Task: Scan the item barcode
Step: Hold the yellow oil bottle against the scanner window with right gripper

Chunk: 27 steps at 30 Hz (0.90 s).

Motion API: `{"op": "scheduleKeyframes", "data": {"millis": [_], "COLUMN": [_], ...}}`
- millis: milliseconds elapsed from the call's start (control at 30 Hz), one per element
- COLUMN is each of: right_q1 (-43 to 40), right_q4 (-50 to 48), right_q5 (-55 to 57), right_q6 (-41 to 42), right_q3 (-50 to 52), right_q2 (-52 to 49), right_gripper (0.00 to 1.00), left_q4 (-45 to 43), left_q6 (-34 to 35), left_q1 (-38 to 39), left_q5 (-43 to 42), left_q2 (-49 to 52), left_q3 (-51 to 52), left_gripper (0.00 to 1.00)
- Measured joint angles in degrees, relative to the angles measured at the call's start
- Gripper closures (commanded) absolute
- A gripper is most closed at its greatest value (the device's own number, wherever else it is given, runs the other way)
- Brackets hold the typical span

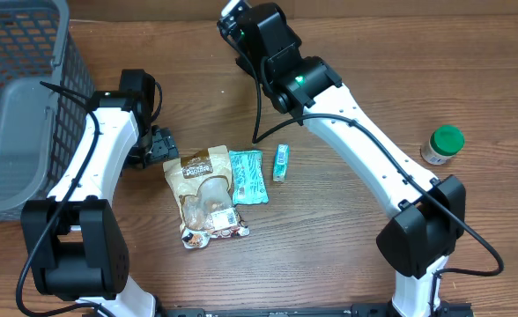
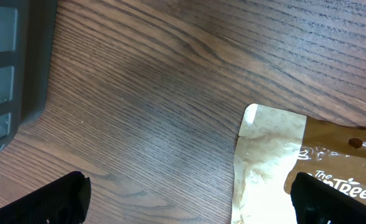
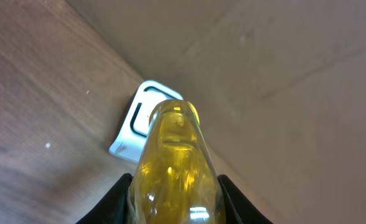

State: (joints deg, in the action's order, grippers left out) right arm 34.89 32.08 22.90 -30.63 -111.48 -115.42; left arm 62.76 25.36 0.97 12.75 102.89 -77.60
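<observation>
Right gripper [image 3: 173, 205] clamped on a clear yellow bottle [image 3: 172, 149] at the far edge of the worktop [image 2: 139, 81], bottle's tip pointing at a white scanner [image 3: 135, 121] by the wall, left gripper [image 2: 189, 199] spread wide above a brown snack pouch's [image 2: 264, 168] corner.

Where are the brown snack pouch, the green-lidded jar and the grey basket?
brown snack pouch [image 1: 204, 187], overhead view, pouch centre.
green-lidded jar [image 1: 447, 139], overhead view, green lid.
grey basket [image 1: 17, 40], overhead view, mesh wall.
</observation>
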Motion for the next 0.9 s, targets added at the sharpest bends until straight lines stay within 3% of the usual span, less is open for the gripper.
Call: {"op": "scheduleKeyframes", "data": {"millis": [500,900], "right_q1": [-2.4,-2.6], "right_q4": [-12.55,-23.89], "right_q5": [1.55,5.46], "right_q6": [-5.01,-14.64], "right_q3": [0.02,0.02], "right_q2": [-6.1,-11.65], "right_gripper": [0.96,0.96], "left_q4": [0.0,0.0], "left_q6": [0.0,0.0], "left_q1": [0.0,0.0], "left_q5": [0.0,0.0], "left_q2": [0.0,0.0], "left_q3": [0.0,0.0], "left_gripper": [0.01,0.0]}}
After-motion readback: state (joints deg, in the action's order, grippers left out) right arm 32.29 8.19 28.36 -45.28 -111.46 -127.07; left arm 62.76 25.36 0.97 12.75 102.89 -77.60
